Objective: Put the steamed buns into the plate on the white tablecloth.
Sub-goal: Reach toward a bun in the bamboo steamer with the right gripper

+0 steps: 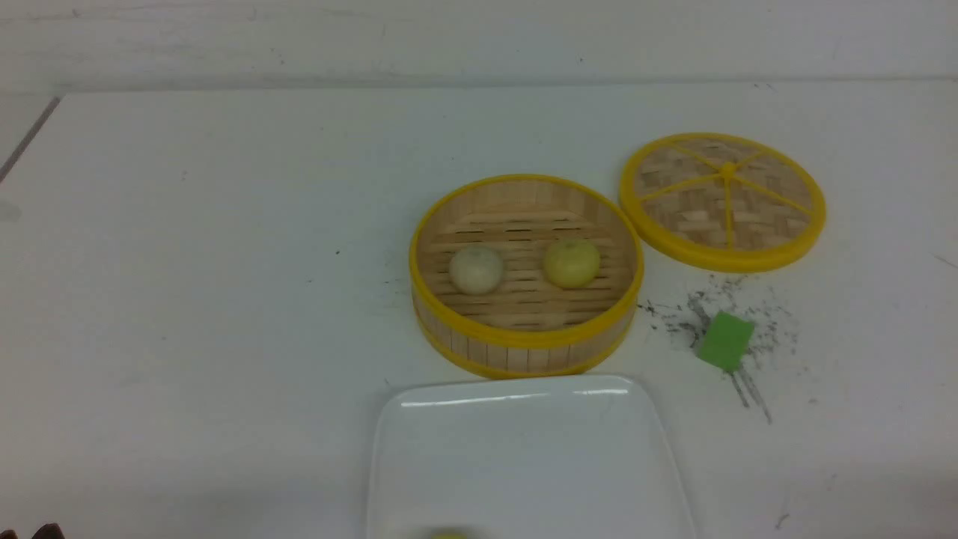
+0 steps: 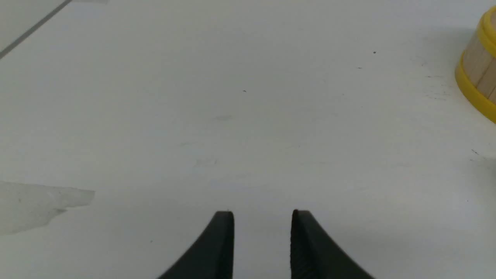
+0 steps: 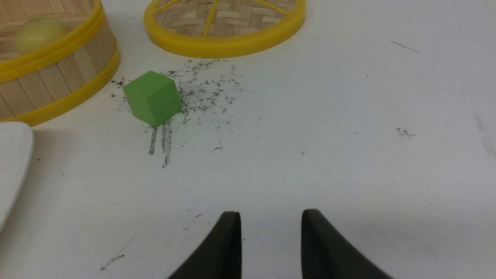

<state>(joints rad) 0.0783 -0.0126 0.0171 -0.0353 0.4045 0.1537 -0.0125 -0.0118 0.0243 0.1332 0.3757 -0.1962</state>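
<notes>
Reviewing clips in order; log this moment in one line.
buns: in steamer | plate: nearer robot | left hand: open, empty | right hand: open, empty

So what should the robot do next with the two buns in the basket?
Probably reach the open right jaws over the yellow bun: both buns sit in the uncovered basket, and the right jaws hold nothing.

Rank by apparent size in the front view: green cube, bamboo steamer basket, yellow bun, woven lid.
1. bamboo steamer basket
2. woven lid
Then yellow bun and green cube: they look about alike, so unranked.
</notes>
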